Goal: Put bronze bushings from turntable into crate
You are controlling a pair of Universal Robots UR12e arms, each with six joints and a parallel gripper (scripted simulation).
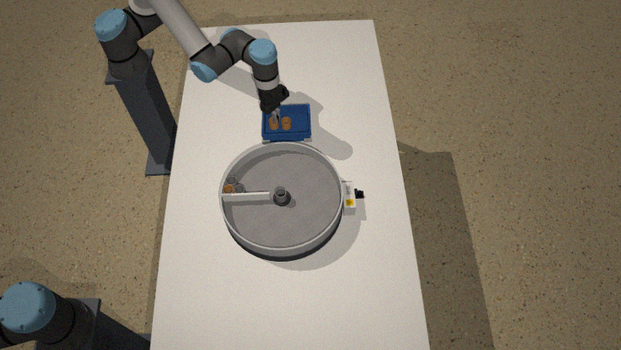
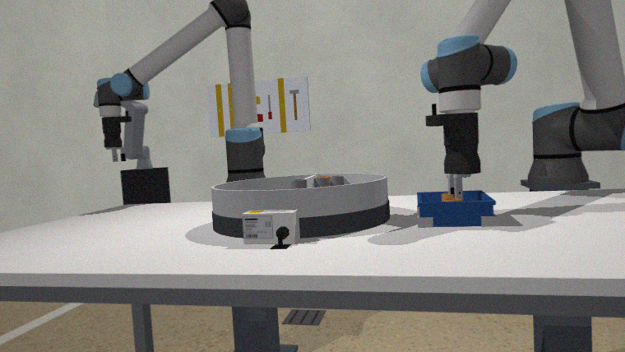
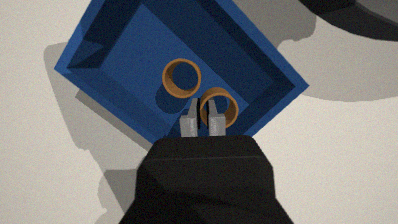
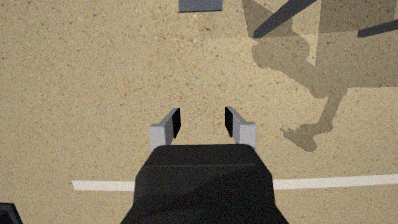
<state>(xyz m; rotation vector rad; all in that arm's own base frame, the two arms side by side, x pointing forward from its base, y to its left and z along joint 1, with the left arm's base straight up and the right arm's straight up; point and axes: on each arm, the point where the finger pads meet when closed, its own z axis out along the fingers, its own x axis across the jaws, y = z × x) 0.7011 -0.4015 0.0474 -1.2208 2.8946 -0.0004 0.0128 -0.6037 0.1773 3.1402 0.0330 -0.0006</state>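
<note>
My left gripper (image 1: 275, 118) (image 2: 455, 194) (image 3: 203, 107) points down inside the blue crate (image 1: 310, 117) (image 2: 456, 216). It is shut on the wall of a bronze bushing (image 1: 274, 126) (image 3: 232, 117). A second bronze bushing (image 1: 285, 126) (image 3: 168, 85) stands beside it in the crate. The crate looks level between its corner guides (image 1: 265, 141) (image 2: 424, 221). A third bronze bushing (image 1: 228, 189) is on the turntable (image 1: 295, 222) (image 2: 262, 203), against two steel bushings, one behind (image 1: 231, 179) and one beside (image 1: 239, 188). My right gripper (image 4: 202, 116) (image 2: 118, 157) is open and empty, away from the table.
A white bar (image 1: 247, 196) crosses the turntable from rim to centre, beside the bushings. A grey hollow cylinder (image 1: 280, 193) stands at the centre. The turntable's raised wall is close to the crate. A white box (image 1: 349, 195) (image 2: 270, 227) sits at the turntable's outer side.
</note>
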